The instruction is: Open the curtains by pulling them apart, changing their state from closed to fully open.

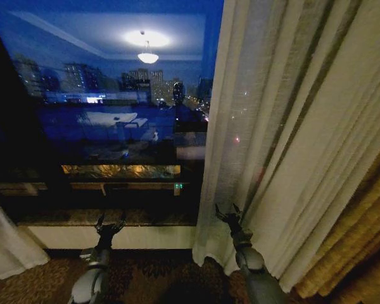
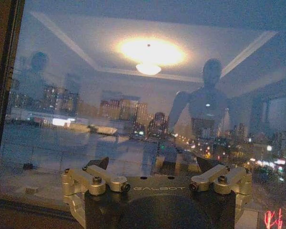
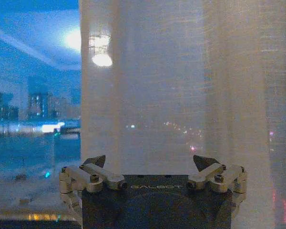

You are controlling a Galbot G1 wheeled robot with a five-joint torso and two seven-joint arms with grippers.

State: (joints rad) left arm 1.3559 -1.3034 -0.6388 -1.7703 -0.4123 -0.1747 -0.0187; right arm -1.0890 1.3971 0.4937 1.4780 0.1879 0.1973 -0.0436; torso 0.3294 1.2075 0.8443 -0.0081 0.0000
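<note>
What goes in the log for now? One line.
left gripper: open, facing bare window | right gripper: open, at sheer cream pleated curtain edge

I can read one word, and I find it twice. On the left gripper point(image 2: 152, 168), in the left wrist view, "GALBOT" stands in pale capitals on the dark body, centred between the two brass-coloured finger linkages. On the right gripper point(image 3: 152, 164), in the right wrist view, I read the same "GALBOT" in the same spot, midway between its linkages. Past the left gripper's body, low through the window glass point(image 2: 133, 119), I see a red neon sign point(image 2: 272, 218) among the city lights, but I cannot make out its characters. Other lit signs out there are too small for me to read.
</note>
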